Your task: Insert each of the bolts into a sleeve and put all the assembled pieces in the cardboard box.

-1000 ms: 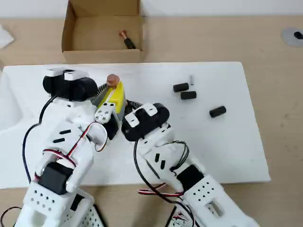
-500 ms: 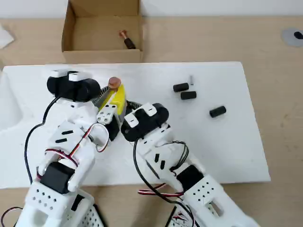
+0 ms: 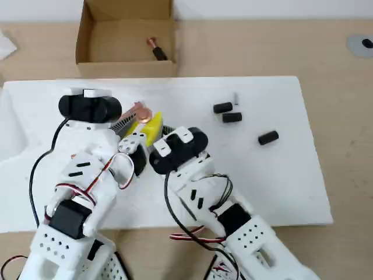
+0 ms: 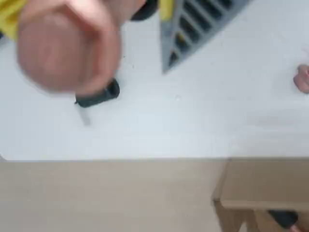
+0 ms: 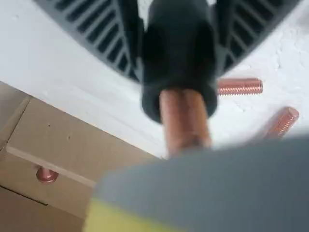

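Observation:
My left gripper, with its yellow finger, is shut on a copper bolt; the bolt's round head looms close in the left wrist view. My right gripper is shut on a black sleeve between its dark ribbed fingers. The bolt's shank meets the sleeve's open end. In the high view both grippers touch at the board's middle left, the right gripper under its wrist. The cardboard box stands at the back left with one assembled piece inside.
Three loose black sleeves lie on the white board to the right. Two loose copper bolts lie beyond the held sleeve. Bare wooden table surrounds the board.
My left gripper has swung the bolt from pointing away to lying tilted toward the right gripper, its shank now toward the sleeve. The right arm has stayed put.

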Tool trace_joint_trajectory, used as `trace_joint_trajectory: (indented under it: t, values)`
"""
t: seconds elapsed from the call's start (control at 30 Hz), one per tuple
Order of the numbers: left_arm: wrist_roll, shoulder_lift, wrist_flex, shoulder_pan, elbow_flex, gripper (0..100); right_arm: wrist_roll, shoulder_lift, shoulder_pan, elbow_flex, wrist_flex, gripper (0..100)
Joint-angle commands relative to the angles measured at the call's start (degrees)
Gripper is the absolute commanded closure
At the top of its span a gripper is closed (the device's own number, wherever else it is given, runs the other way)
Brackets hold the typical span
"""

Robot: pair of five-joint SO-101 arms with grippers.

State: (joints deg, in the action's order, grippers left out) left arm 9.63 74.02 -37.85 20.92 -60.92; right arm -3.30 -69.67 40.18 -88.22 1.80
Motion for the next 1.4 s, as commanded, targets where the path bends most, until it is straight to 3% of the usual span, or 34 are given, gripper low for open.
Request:
trace_joint_trajectory:
  t: [0.0,0.37,0.53,0.63,0.77,1.13,1.37]
  values:
    - [0.53,0.66,-1.23,-0.88,3.08,85,0.62,-1.19,-0.57,2.51,0.0,98.9]
    - [0.62,0.57,-7.82,-3.43,10.37,85,0.62,-1.01,-0.66,2.51,0.0,98.9]
    - [4.66,0.57,-11.52,-11.25,17.41,85,0.26,-0.22,-3.03,4.44,-0.44,98.9]
    - [5.71,0.57,-11.96,-20.4,19.25,88,0.44,4.09,-7.78,10.15,0.18,98.9]
    - [0.44,0.13,-12.04,-29.27,18.46,98,0.26,17.89,-13.49,24.66,5.19,98.9]
    - [-2.64,0.22,-11.96,-29.89,8.53,99,2.73,65.36,-16.22,75.65,15.03,98.9]
    - [-10.46,0.22,-11.6,-29.89,2.29,99,3.87,94.29,-16.92,111.08,22.59,98.9]
